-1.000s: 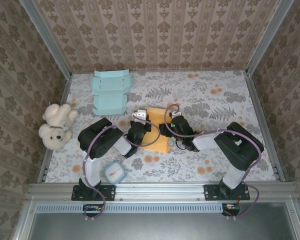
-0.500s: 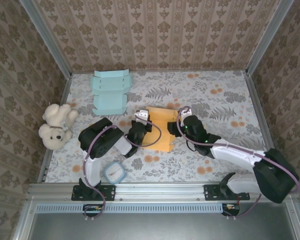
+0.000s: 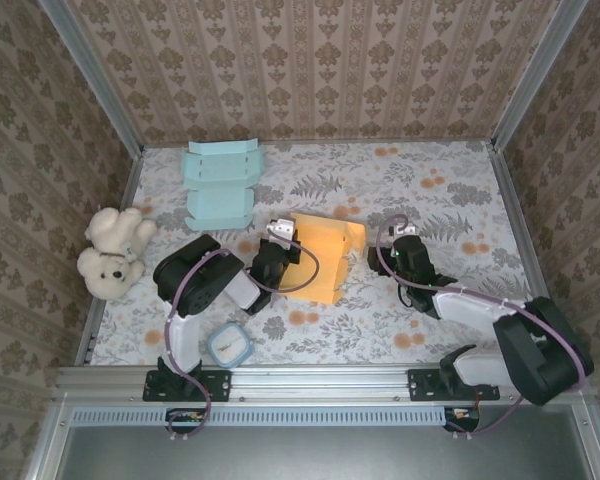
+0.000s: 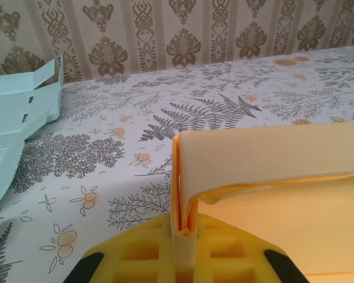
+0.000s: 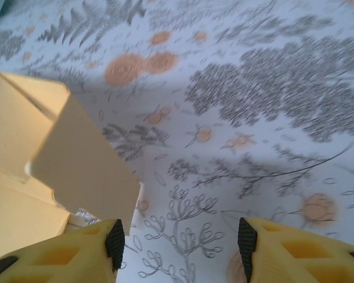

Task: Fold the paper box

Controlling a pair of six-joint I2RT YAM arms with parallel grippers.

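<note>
The paper box [image 3: 325, 262] is yellow-orange, the table cover [image 3: 460, 190] fern-printed white.

A white teddy bear [image 3: 111, 252] lies on the flowery tablecloth [image 3: 460, 200]. A flat pale blue cardboard [image 3: 221, 184] lies behind the teddy bear, a bit to its right. A small blue thing with a round white face [image 3: 229, 345] sits in front of the teddy bear, also to its right.

The left gripper [image 3: 286, 248] seems to pinch the orange paper box [image 3: 328, 262], the right gripper [image 3: 374, 257] just beside.
</note>
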